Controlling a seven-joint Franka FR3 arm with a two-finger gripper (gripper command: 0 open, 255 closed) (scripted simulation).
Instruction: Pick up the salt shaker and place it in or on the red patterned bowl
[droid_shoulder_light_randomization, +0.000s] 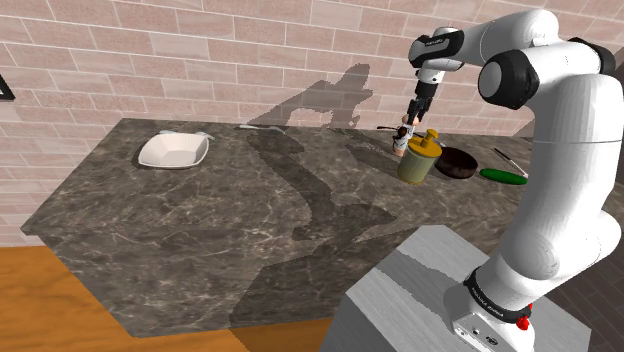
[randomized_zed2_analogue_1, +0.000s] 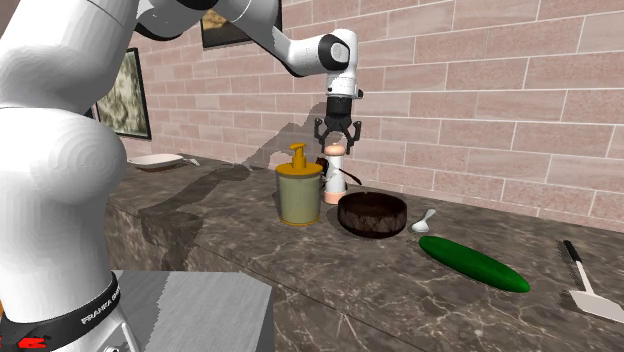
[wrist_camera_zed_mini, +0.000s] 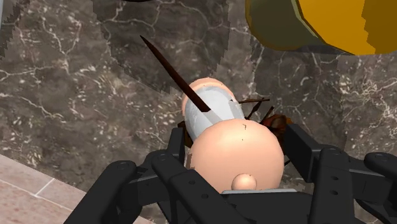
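Note:
The salt shaker (randomized_zed2_analogue_1: 334, 178) is a small figure with a peach round head and a white body, upright at the back of the dark marble counter (droid_shoulder_light_randomization: 200, 230). My black gripper (randomized_zed2_analogue_1: 338, 140) hangs straight above it, open, with its fingers on either side of the peach head (wrist_camera_zed_mini: 235, 153). I cannot tell whether they touch it. In the shoulder view the gripper (droid_shoulder_light_randomization: 411, 118) is just over the shaker (droid_shoulder_light_randomization: 402, 140). The dark reddish-brown bowl (randomized_zed2_analogue_1: 372, 215) stands beside the shaker; in the shoulder view this bowl (droid_shoulder_light_randomization: 456, 162) lies to the right.
An olive jar with a yellow pump lid (randomized_zed2_analogue_1: 300, 190) stands close to the shaker. A green cucumber (randomized_zed2_analogue_1: 472, 264), a spatula (randomized_zed2_analogue_1: 585, 285) and a small spoon (randomized_zed2_analogue_1: 424, 220) lie past the bowl. A white bowl (droid_shoulder_light_randomization: 173, 150) sits far off. The brick wall (randomized_zed2_analogue_1: 480, 100) is right behind.

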